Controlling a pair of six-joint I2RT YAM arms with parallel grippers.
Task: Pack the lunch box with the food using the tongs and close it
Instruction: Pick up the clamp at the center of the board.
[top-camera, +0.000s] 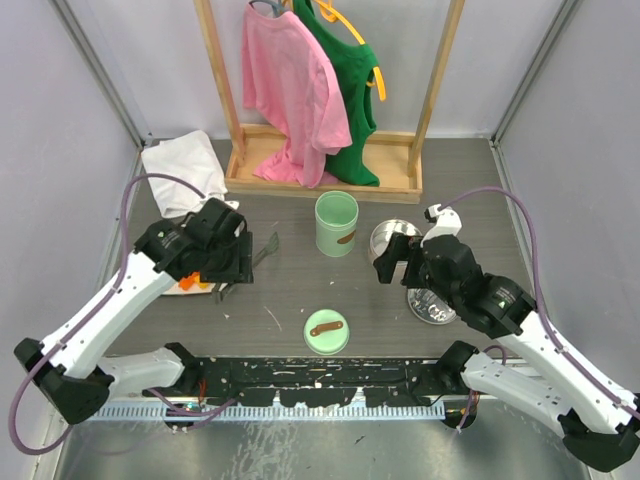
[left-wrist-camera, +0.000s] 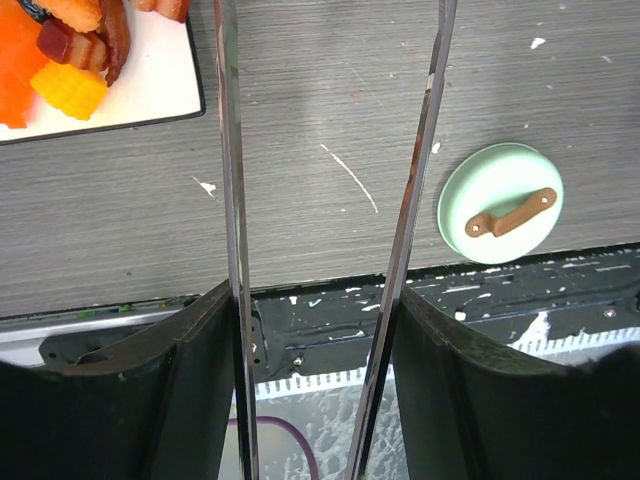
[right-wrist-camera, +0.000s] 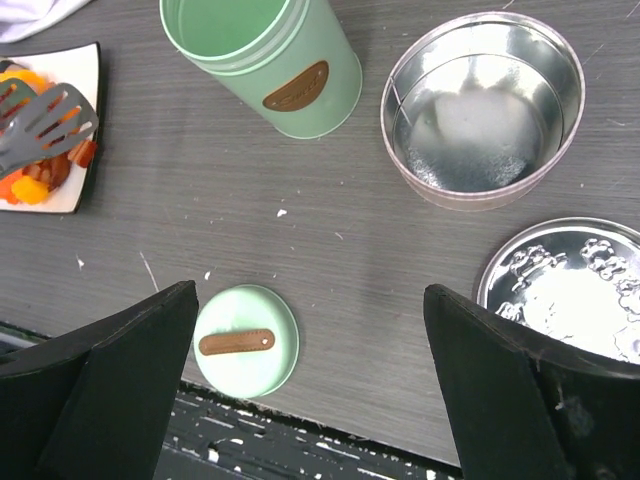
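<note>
Left hand: my left gripper (left-wrist-camera: 318, 330) is half closed on the tongs (left-wrist-camera: 229, 180), pads pressing the 2 arms from outside.
Food: the food (left-wrist-camera: 65, 85) is heaped on the white plate (left-wrist-camera: 150, 85) at the far left, with the tong tips to the right of it.
Risk, slip: the thin arms could twist between my pads if I squeeze unevenly, and a piece would drop on the table.
Risk, carry: the path right passes over the bare table, so a weak pinch spills there.
Containers: the green canister (right-wrist-camera: 240, 95) and the round metal tin (right-wrist-camera: 482, 196) stand open. I see nothing in either.
Risk, knock: long tongs could tip the tall canister.
Right hand: my right gripper (right-wrist-camera: 310, 340) is wide open, holding nothing.
</note>
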